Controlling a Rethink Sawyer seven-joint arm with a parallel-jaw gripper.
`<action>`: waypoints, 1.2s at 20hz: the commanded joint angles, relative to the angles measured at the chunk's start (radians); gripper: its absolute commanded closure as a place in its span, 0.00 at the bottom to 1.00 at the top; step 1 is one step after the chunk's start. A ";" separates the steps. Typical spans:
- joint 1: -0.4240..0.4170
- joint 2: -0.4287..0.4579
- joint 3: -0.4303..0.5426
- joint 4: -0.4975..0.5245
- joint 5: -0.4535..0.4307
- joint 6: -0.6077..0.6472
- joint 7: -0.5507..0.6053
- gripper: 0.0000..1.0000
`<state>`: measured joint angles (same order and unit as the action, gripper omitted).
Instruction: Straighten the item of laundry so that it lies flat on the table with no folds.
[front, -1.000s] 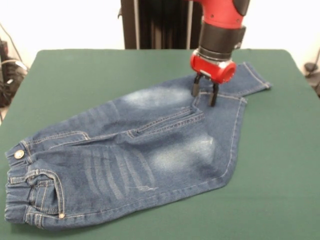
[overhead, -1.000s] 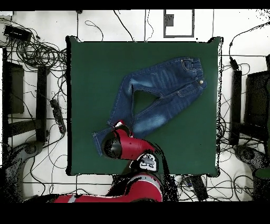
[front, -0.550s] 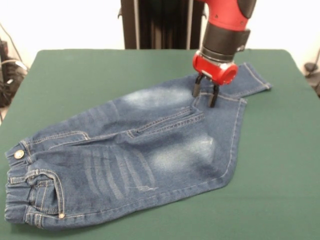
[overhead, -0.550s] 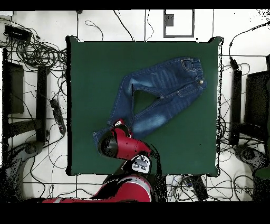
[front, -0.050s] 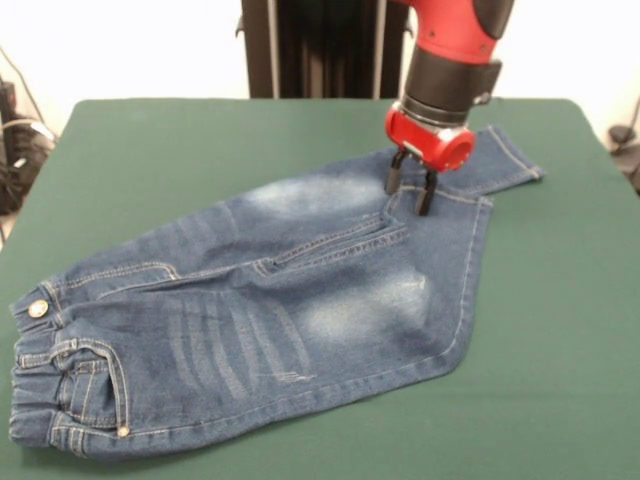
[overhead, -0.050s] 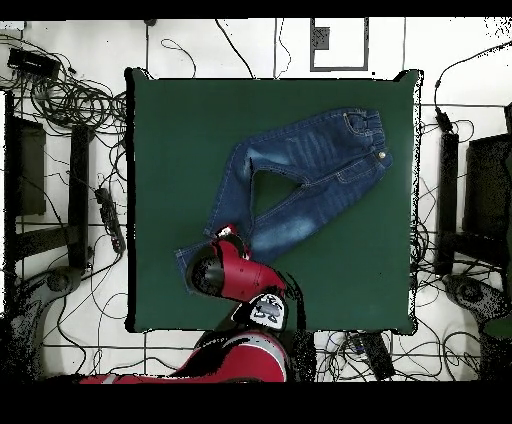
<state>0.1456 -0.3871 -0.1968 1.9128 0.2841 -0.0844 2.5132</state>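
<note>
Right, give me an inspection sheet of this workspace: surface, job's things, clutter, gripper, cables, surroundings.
Surface: table covered in dark green cloth, far larger than the garment.
Job's things: jeans lie spread out but not flat; in the overhead view one leg bends at the knee, its lower end across the other, and the far leg's cuff runs under the arm.
Clutter: nothing seen on the table besides the jeans.
Gripper: gripper open, fingertips down on the denim near the far leg's lower end, nothing gripped.
Cables: many loose cables on the floor around the table, none on it.
Surroundings: dark equipment on the floor at both sides in the overhead view; no person seen.
</note>
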 joint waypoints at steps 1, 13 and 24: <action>0.031 0.214 0.232 -0.189 0.148 -0.004 0.206 0.00; -0.034 0.034 0.227 -0.065 0.021 0.038 0.114 0.00; 0.002 -0.005 0.184 -0.065 0.052 0.113 0.113 0.00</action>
<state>0.1101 -0.4085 -0.1668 1.9266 0.2978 -0.0650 2.5132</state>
